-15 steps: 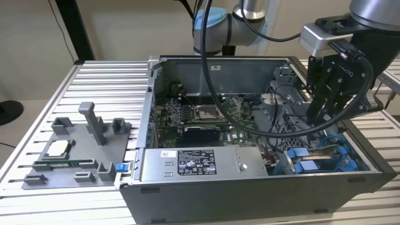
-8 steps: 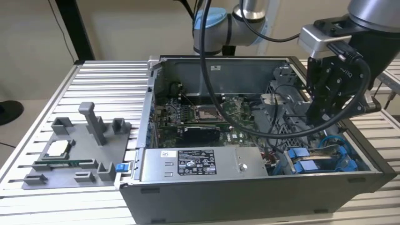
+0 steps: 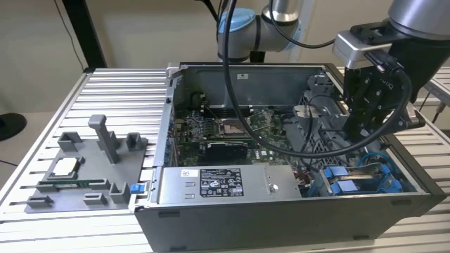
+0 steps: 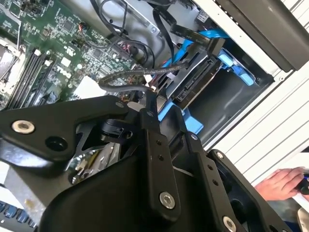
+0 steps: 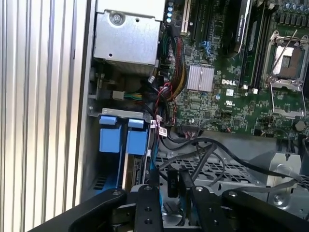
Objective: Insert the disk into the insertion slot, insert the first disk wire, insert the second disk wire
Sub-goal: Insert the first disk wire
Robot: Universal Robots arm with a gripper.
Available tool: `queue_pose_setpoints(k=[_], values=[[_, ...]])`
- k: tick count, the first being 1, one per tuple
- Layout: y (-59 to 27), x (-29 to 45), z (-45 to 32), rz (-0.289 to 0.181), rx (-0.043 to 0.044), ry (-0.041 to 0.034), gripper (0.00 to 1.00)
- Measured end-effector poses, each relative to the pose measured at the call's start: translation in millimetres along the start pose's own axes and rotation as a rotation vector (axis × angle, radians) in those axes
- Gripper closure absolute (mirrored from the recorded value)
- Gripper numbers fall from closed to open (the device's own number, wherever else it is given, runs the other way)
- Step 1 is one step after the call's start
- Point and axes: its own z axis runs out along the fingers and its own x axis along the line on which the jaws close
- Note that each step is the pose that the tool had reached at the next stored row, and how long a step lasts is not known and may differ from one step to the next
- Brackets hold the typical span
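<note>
Computer case (image 3: 281, 221): one on the tabletop (image 3: 119, 100).
Robot arm (image 3: 414, 21): one.
Claw (image 5: 170, 178): one, counted in the first wrist view.
Disk (image 4: 195, 87): one, counted in the second wrist view.
Blue frame handles (image 5: 107, 137): two, side by side in the first wrist view.
Power-supply box (image 3: 225, 184): one, grey.
Motherboard (image 5: 217, 96): one, green.
CPU socket (image 5: 288, 60): one.
Silver heatsink (image 5: 200, 78): one.
Grey fixture plate (image 3: 77, 179): one, beside the case.
Person's hand (image 4: 280, 183): one, counted in the second wrist view.
</note>
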Motion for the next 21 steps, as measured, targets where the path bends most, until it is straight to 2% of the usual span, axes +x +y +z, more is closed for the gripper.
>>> queue_pose_setpoints(k=[3, 4, 10, 16, 21], values=[[0.2, 0.0, 0.5, 0.000, 0.0046, -0.0101, 0.00], [0.2, 0.0, 0.6, 0.000, 0.0059, -0.0137, 1.00], [0.7, 0.0, 1.8, 0.001, 0.0145, -0.0312, 1.00], [0.7, 0.1, 2.0, 0.001, 0.0148, -0.0305, 1.00], [-5.5, 1.1, 3.7, 0.001, 0.0024, -0.0240, 1.00]])
